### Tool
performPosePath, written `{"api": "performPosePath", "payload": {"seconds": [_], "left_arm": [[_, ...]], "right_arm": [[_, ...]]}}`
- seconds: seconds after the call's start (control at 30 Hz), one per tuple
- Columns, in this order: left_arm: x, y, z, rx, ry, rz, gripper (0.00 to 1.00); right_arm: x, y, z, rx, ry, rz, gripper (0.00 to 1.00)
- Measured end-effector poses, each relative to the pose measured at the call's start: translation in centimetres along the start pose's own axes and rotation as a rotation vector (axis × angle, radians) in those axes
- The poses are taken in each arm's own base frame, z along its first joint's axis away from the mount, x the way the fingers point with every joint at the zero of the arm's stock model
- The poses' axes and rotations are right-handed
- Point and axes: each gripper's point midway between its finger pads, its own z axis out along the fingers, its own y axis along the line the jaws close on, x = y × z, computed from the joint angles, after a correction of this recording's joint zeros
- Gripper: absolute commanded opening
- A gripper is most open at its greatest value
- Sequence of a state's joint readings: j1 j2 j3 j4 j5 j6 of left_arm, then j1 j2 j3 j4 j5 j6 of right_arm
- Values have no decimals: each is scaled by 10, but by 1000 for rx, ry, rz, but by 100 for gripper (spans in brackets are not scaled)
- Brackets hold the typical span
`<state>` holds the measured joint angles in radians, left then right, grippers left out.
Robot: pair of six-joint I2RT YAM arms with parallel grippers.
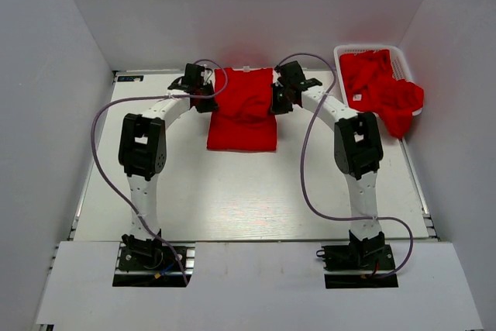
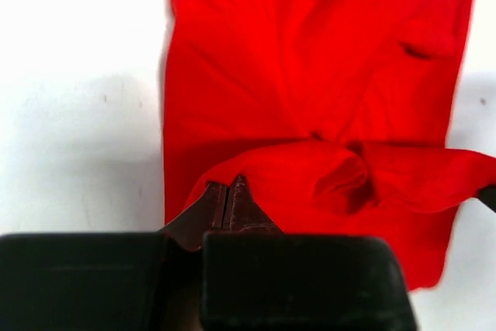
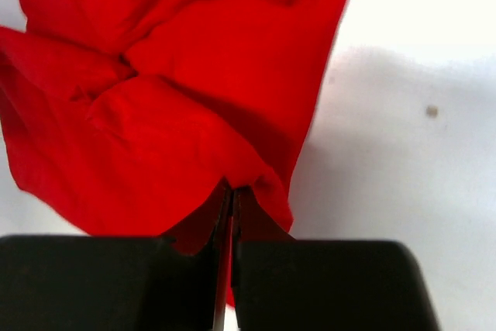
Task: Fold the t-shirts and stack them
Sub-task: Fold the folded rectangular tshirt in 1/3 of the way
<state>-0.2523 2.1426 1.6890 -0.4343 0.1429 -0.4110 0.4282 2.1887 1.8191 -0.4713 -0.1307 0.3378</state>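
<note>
A bright red t-shirt (image 1: 242, 114) lies partly folded on the white table at the back middle, with a small white label at its far edge. My left gripper (image 1: 204, 98) is shut on the shirt's left side, and the left wrist view shows its jaws (image 2: 227, 191) pinched on a lifted fold of the red t-shirt (image 2: 310, 91). My right gripper (image 1: 279, 101) is shut on the right side, and the right wrist view shows its jaws (image 3: 231, 195) pinched on the red t-shirt (image 3: 170, 106). More red t-shirts (image 1: 384, 91) lie heaped at the back right.
A white plastic slotted basket (image 1: 345, 53) stands at the back right corner, holding the heap, which spills over its right rim. White walls close in the table on the left, back and right. Purple cables loop from both arms.
</note>
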Motion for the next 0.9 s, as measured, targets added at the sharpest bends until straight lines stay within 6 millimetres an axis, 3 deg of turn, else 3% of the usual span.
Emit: {"api": "performPosePath", "payload": {"seconds": [0.03, 0.07, 0.1, 0.13, 0.2, 0.23, 0.3, 0.33, 0.43, 0.53, 0.63, 0.77, 0.9], "left_arm": [[0, 2, 5, -2, 3, -4, 22], [-1, 4, 12, -7, 8, -11, 25], [-3, 6, 17, -9, 9, -20, 33], [-6, 8, 24, -13, 9, -34, 63], [-18, 13, 34, -20, 1, -60, 84], [-29, 15, 38, -20, -21, -73, 100], [-56, 21, 36, -21, -72, -104, 100], [-68, 23, 32, -19, -96, -117, 100], [-116, 24, 9, 9, -204, -131, 100], [-131, 30, -14, 13, -249, -126, 100], [-116, 30, -34, 11, -230, -98, 100], [-68, 19, -49, 49, -145, -40, 100], [-22, -2, -50, 141, -43, 28, 100]], "right_arm": [[-3, -1, 4, -2, -2, 6, 12], [-8, -3, 10, -4, -7, 19, 12], [-13, -3, 16, -8, -12, 30, 19], [-19, -4, 22, -14, -21, 46, 37], [-35, -6, 32, -25, -46, 91, 47], [-43, -8, 36, -30, -64, 111, 51], [-60, -14, 37, -40, -109, 162, 86], [-66, -18, 35, -41, -126, 188, 90], [-87, -31, 26, -55, -188, 212, 90], [-86, -43, 11, -46, -198, 222, 90], [-63, -43, -11, -33, -162, 192, 90], [-37, -24, -37, -41, -129, 110, 90], [-14, -5, -55, -63, -107, 36, 90]]}}
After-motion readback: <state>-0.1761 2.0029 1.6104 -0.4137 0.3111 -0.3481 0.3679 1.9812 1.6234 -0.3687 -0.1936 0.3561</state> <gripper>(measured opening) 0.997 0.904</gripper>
